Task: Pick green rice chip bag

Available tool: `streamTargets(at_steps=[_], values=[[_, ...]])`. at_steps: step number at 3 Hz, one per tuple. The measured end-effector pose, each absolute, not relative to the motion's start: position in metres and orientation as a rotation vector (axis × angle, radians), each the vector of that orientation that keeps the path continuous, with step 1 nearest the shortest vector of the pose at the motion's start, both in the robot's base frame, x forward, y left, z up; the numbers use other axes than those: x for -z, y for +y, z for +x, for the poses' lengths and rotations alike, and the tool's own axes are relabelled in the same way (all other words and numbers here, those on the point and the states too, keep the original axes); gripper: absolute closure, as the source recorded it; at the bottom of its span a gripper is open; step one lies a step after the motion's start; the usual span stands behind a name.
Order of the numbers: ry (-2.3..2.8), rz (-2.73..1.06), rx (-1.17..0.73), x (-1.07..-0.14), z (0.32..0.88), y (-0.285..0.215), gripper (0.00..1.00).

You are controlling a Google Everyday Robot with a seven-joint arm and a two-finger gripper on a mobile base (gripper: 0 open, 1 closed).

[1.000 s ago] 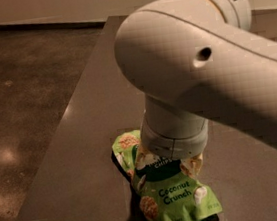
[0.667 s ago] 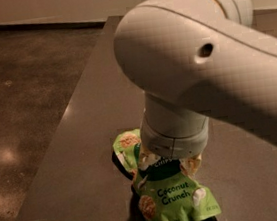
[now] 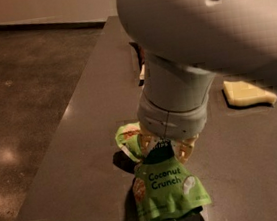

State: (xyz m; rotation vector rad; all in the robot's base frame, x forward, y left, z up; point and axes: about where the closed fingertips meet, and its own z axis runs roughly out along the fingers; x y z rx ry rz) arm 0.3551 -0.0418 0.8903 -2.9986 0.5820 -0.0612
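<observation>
1. The light green crinkly rice chip bag (image 3: 171,191) lies crumpled by the front edge of the dark grey bench (image 3: 94,138), nearer its left corner.
2. The two-finger gripper (image 3: 165,147) stands directly above, pinching the bag's dark middle.
3. Lift straight up and slowly, since the pouch could slip.

**Dim room, dark floor, dark table**

A dark, mottled floor (image 3: 26,96) is seen from 7 to 11 o'clock, with faint patches of light reflected at 8 o'clock. A pale wall (image 3: 40,6) is met along the top edge at 11 o'clock. A dark, matte table (image 3: 83,154) is laid from 12 down to 6 o'clock, a soft sheen caught on its left edge. The gripper (image 3: 165,147) is held low over the table's near end at 6 o'clock, closed on the green rice chip bag (image 3: 171,189).
</observation>
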Motion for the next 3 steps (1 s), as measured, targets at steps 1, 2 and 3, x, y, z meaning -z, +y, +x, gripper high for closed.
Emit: streamTargets(at_steps=[1, 2, 3], values=[[0.726, -2.928, -0.065, -0.91, 0.361, -0.039, 1.0], [0.845, -2.83, -0.171, -0.942, 0.376, -0.033, 1.0], [0.908, -2.748, -0.216, -0.963, 0.39, -0.025, 1.0]])
